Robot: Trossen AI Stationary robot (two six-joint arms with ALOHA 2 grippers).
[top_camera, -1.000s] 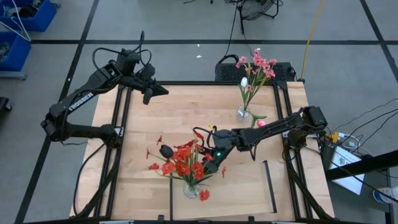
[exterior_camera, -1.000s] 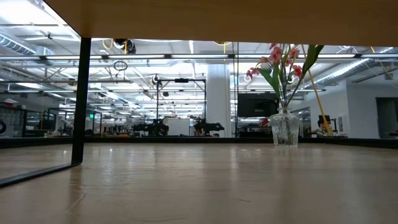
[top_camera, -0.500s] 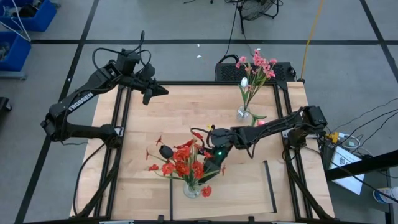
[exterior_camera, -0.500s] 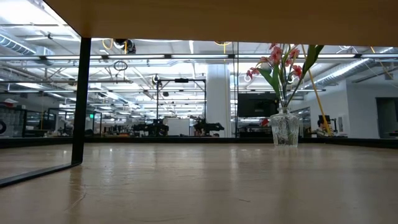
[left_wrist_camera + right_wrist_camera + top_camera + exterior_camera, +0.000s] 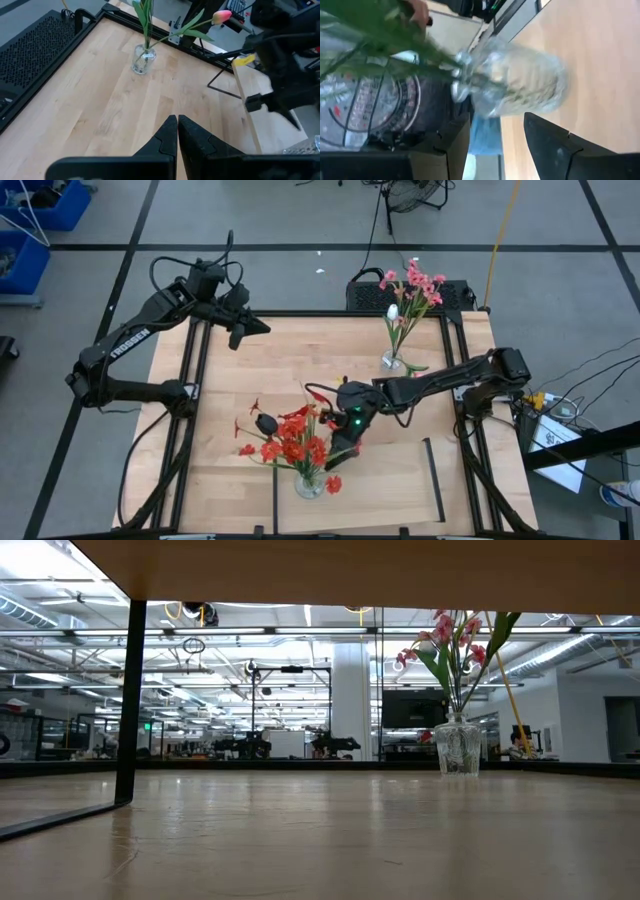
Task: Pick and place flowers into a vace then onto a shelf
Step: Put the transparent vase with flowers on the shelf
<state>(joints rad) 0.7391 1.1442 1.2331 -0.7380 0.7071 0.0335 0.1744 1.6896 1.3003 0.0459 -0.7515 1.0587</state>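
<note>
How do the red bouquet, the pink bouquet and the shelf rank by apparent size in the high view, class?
1. shelf
2. red bouquet
3. pink bouquet
The bouquets stand taller, nearer the camera, so their ranking is unsure.

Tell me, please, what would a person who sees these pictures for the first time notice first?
First, the red flowers in a glass vase on the shelf at the table's near edge, with the right pincer open right beside them. Next, a second vase of pink flowers with a white tulip bud stands at the far side. The left pincer waits shut near the far left corner.
</note>
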